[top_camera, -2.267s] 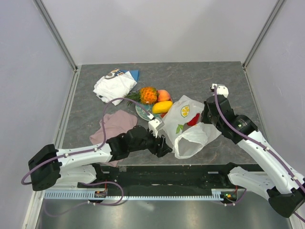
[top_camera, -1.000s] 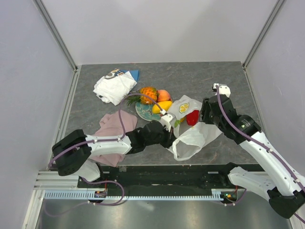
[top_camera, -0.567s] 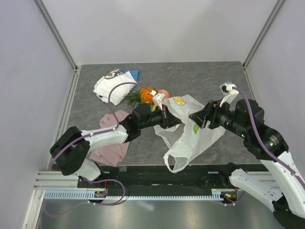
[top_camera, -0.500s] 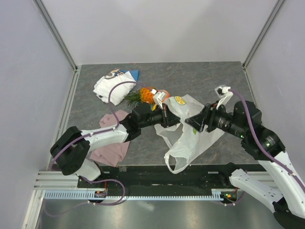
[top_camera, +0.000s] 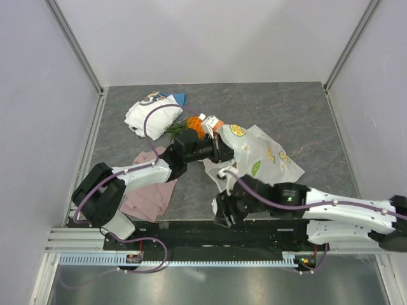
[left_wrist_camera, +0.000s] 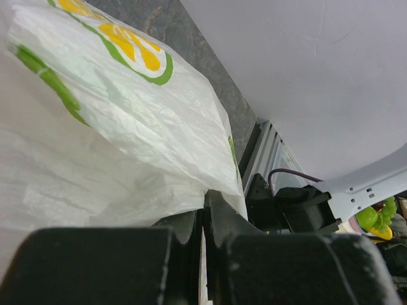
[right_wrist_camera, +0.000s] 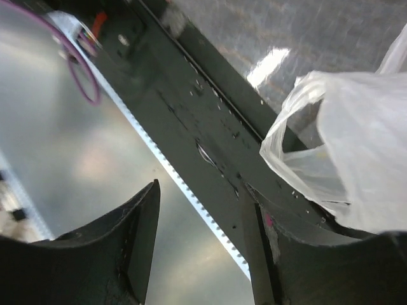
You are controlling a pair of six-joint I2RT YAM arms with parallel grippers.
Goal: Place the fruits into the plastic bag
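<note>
The plastic bag, thin white film with lemon and leaf print, lies spread out right of centre. In the left wrist view the bag fills the upper left of the picture. My left gripper is shut on the bag's near-left edge and holds it off the table. Behind that gripper the orange pineapple shows, its green crown pointing left; a peach partly shows beside the gripper, and the other fruits are hidden by the arm and the bag. My right gripper hangs open over the table's front edge with nothing between its fingers, and a bag handle loop lies just right of it.
A white folded cloth lies at the back left. A pink cloth lies under my left forearm. My right arm stretches low along the front edge. The black front rail runs under the right gripper.
My right arm has left the bag's right side and swung down and left to the front edge. The left gripper has pulled the bag's edge up and back. The bag now lies spread flatter.
</note>
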